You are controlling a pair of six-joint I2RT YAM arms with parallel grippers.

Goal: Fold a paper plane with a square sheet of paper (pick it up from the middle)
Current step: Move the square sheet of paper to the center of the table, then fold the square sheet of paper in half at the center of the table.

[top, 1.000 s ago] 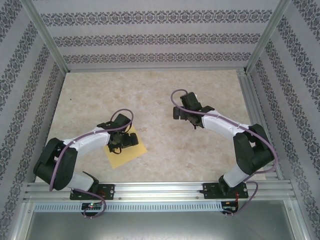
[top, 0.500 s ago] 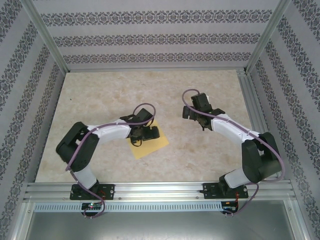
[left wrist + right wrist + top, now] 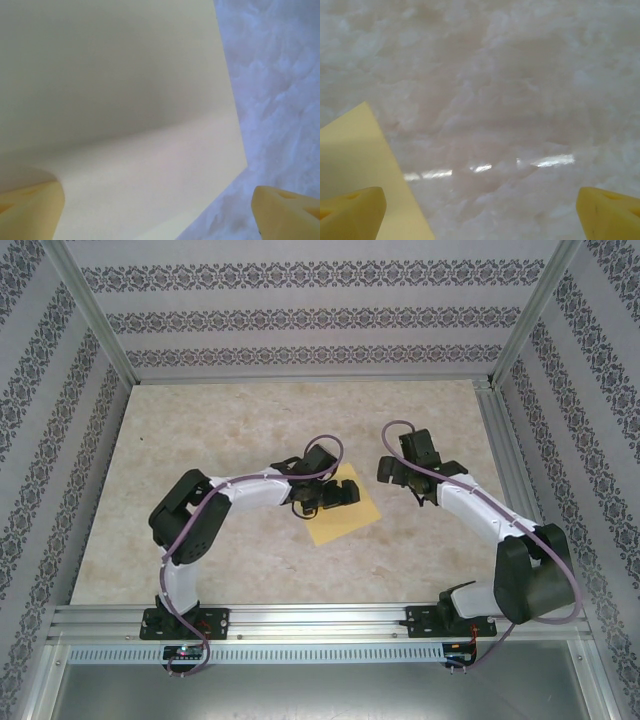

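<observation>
While my left gripper (image 3: 343,493) hangs wide open over the paper (image 3: 345,522), which lies flat on the table (image 3: 200,430), my right gripper (image 3: 400,476) hovers open beside its corner; no plane yet, so I judge nearly all folding remains.

Plain yellow square sheet of paper (image 3: 342,521) on a beige marbled table (image 3: 200,430).

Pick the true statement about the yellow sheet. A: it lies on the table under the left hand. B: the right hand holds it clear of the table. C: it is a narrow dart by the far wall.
A: the square sheet of paper lies on the table with the open left hand over it; the right hand is open beside it.
</observation>
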